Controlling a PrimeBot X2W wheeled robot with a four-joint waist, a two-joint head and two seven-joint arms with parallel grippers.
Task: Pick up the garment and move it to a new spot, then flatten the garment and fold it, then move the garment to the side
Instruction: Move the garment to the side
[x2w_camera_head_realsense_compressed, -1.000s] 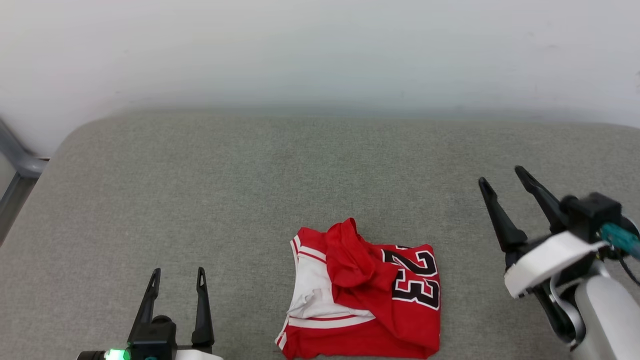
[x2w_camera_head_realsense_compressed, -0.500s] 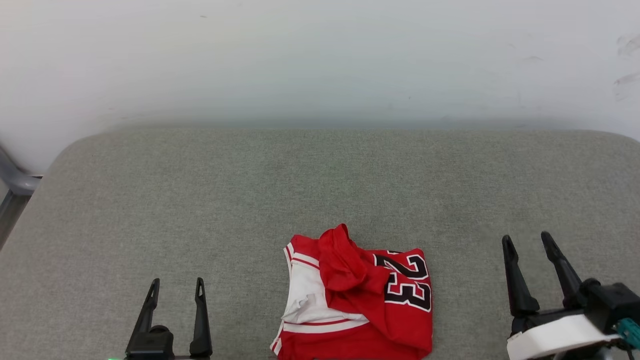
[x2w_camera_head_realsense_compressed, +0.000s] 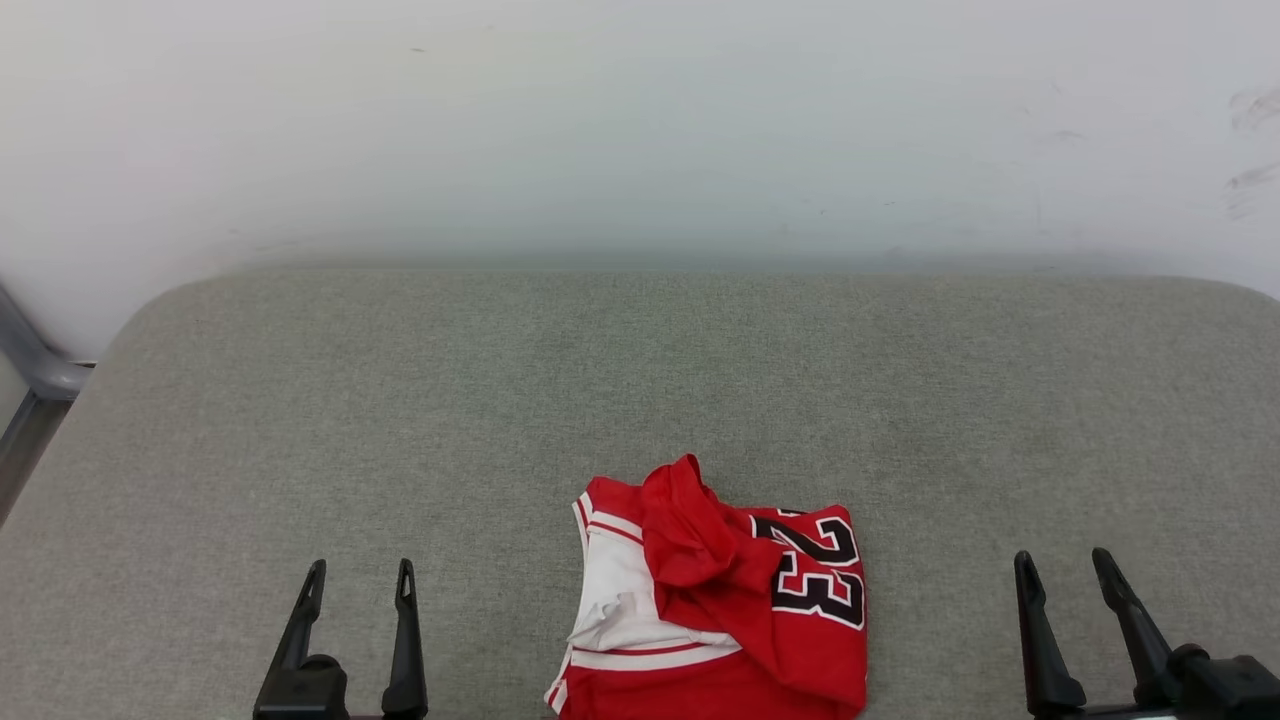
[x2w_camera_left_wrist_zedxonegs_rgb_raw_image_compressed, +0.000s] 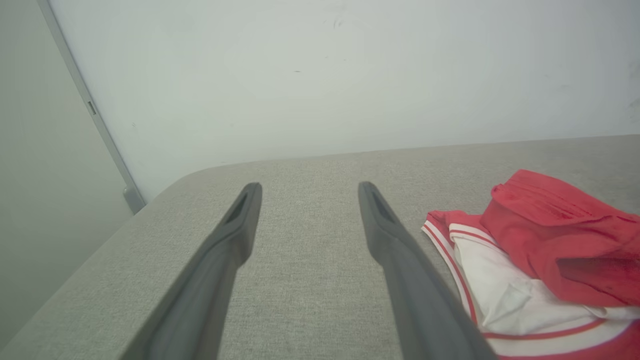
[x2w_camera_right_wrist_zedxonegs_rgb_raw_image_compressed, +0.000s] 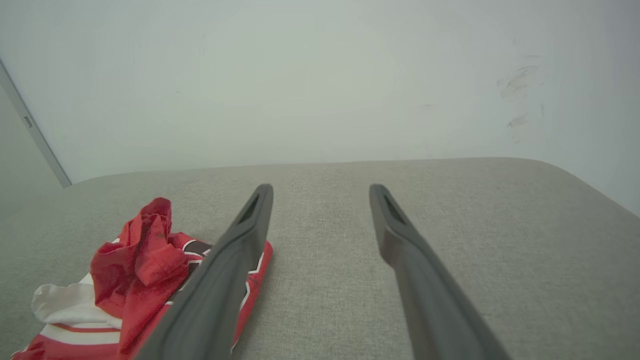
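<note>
Now the garment lies bunched and loosely folded near the front edge of the grey table, between the left hand and right hand, both spread wide and empty.

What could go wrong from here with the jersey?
1. The garment lies in loose layers with a red flap bunched on top. A pinch might catch only that flap and undo the fold.
2. The left hand and right hand are both open and apart from it. A one-sided grab may drag it askew across the grey cushion.
</note>
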